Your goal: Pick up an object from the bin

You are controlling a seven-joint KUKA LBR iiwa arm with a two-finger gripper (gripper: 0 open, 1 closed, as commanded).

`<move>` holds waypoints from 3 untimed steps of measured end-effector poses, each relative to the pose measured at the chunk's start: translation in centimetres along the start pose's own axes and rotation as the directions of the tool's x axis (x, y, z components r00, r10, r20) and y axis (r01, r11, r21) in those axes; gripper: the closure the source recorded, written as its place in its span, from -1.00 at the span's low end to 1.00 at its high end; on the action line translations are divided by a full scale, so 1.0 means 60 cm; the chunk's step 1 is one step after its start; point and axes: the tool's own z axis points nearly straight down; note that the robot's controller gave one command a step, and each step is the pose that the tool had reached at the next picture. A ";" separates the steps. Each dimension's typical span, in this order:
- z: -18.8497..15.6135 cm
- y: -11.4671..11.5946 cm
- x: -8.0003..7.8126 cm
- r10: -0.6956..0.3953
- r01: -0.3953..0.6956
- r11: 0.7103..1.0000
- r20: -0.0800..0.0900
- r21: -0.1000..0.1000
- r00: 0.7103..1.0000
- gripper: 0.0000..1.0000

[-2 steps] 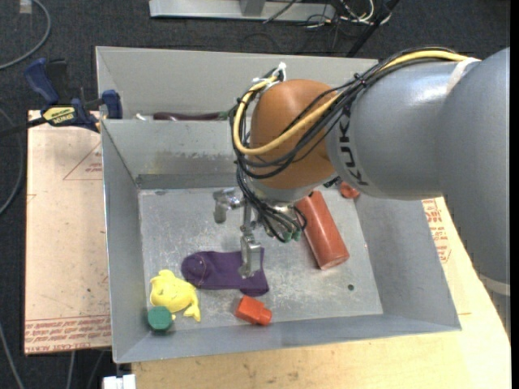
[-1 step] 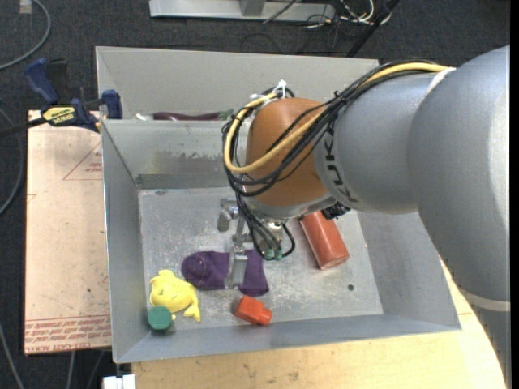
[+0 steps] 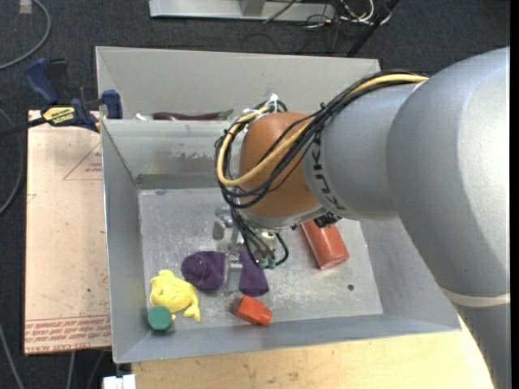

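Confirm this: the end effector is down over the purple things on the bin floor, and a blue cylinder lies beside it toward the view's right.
Not quite: the cylinder is red-orange, not blue, as the camera view shows. The end effector is indeed over the purple things.

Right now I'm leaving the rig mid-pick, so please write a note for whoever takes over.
Gripper: low in the bin, at front centre; open or shut cannot be told.
Nearest things: a purple lump and a purple piece, on either side of it.
Others: orange-red block in front, yellow toy and green cap in the front-left corner, red cylinder on the right.
Done: nothing visibly lifted.
Left: grasp one thing and lift it out.
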 end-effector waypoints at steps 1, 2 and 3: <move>0.056 0.007 0.028 0.051 -0.051 0.999 0.003 -0.002 0.999 1.00; 0.056 0.007 0.028 0.051 -0.051 0.999 0.004 -0.002 0.999 1.00; 0.051 0.007 0.029 0.051 -0.051 0.999 0.000 -0.001 0.999 1.00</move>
